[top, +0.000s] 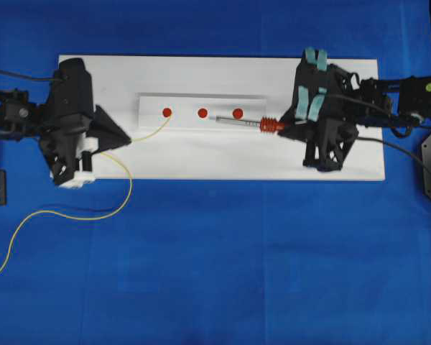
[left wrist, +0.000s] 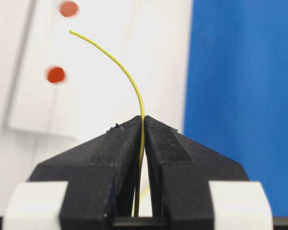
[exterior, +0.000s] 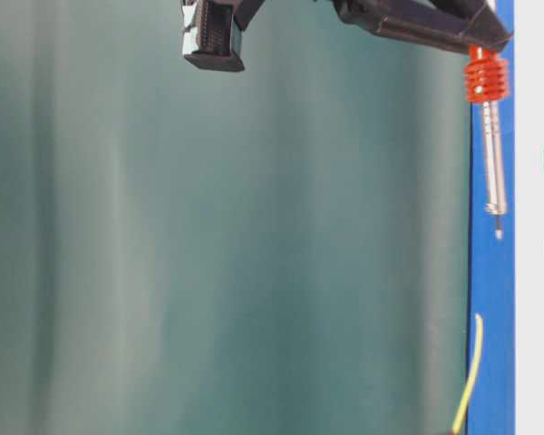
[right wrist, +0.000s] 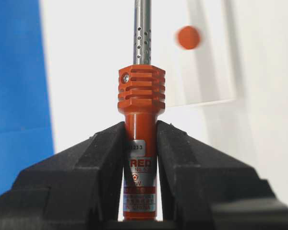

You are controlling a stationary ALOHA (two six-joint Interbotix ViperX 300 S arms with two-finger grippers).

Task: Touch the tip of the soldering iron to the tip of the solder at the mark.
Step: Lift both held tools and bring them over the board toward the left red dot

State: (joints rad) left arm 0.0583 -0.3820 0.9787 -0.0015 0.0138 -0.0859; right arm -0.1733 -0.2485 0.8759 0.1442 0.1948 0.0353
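My left gripper (top: 130, 139) (left wrist: 143, 120) is shut on the solder (top: 152, 131) (left wrist: 125, 72), a thin yellow wire that curves up to a free end beside the left of three red marks (top: 167, 112). My right gripper (top: 284, 126) (right wrist: 140, 125) is shut on the orange-red body of the soldering iron (top: 251, 123) (right wrist: 141, 91). The iron's metal shaft points left, and its tip lies just below the gap between the middle mark (top: 202, 113) and the right mark (top: 238, 113). A clear gap separates the iron tip from the solder tip in the table-level view, soldering iron (exterior: 492, 154) above, solder (exterior: 472, 372) below.
The marks sit on a raised white strip (top: 201, 97) on a white board (top: 223, 162) over blue cloth. The solder's loose tail (top: 72, 213) trails off the board onto the cloth at lower left. The iron's black cord (top: 409, 151) runs off to the right.
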